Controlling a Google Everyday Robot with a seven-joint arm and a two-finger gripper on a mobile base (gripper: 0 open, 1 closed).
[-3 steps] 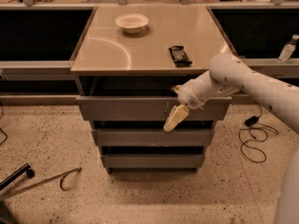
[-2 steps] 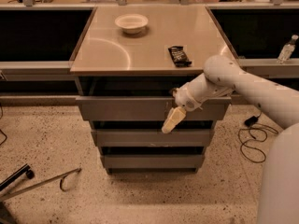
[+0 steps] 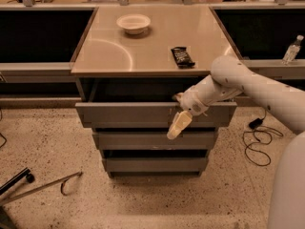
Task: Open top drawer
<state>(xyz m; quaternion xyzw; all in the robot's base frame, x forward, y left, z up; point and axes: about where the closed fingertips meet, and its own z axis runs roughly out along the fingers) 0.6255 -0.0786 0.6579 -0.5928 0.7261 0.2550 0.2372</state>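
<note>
Grey metal cabinet [image 3: 86, 87] under a tan top [image 3: 143, 51] fills the centre. The top drawer [image 3: 124, 115] sits just below that top, its front already forward of the two lower drawers [image 3: 143, 140], with a dark gap behind it. I judge it partly open, with more travel to go.

My arm [image 3: 238, 78] reaches in from the right and is kept low, so the pull runs along the slide.

The gripper [image 3: 177, 120] is at the front's upper edge, right of centre. The front has no handle, so the jaws stay open and hook over the panel's top edge, with one finger [image 3: 179, 124] hanging outside.

A bowl [image 3: 133, 23] and a black bar [image 3: 182, 56] rest on top, clear of the work.
</note>
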